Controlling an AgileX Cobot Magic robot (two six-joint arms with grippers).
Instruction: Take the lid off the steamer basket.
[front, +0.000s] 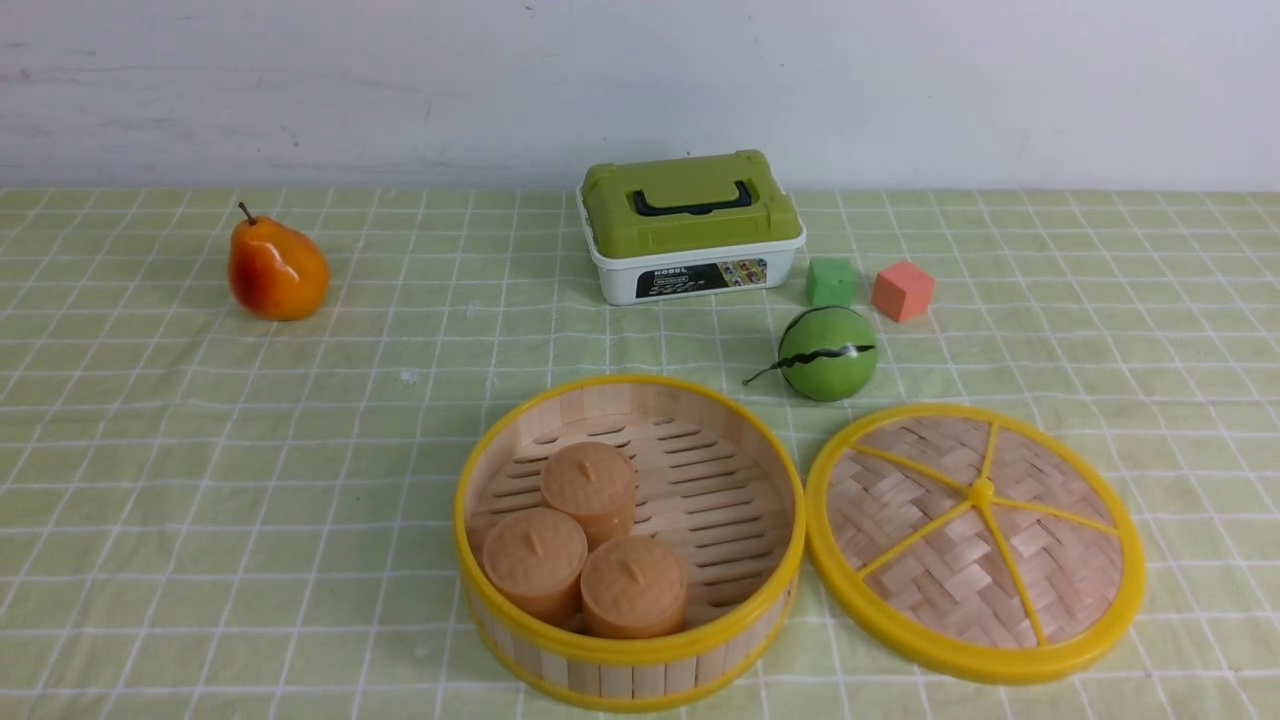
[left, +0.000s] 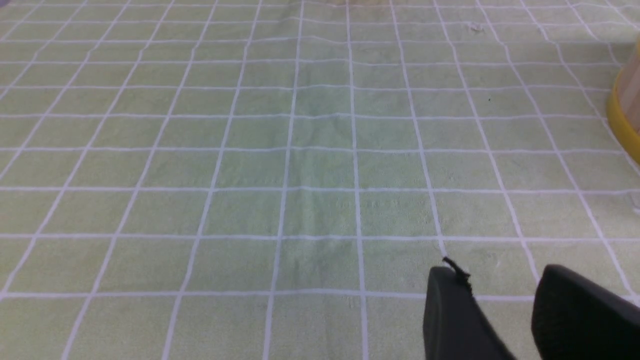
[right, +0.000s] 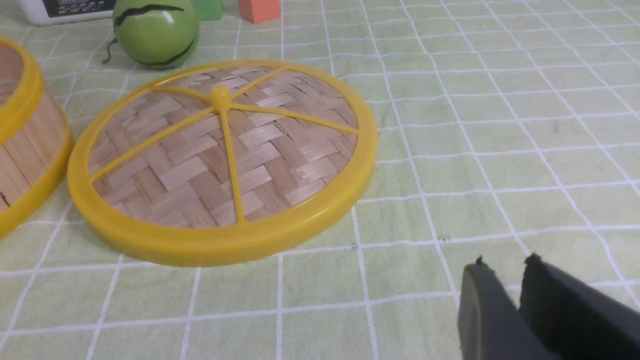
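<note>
Evidently the lid (front: 960, 590) lies off, just right of the basket (front: 630, 652), nearer the right gripper (right: 510, 300), its empty fingers narrowly parted.

The checked cloth (front: 250, 480) carries pear (front: 278, 268), box (front: 690, 225), cubes (front: 903, 291), melon (front: 828, 353), steamer basket (front: 630, 665) and lid (front: 940, 545).

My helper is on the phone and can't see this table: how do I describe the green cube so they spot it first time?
Find the box with the olive lid, at the back by the wall. Just to its right sits the cube, behind the striped green ball. Its neighbour of like shape is coral; this one is plain green.
</note>
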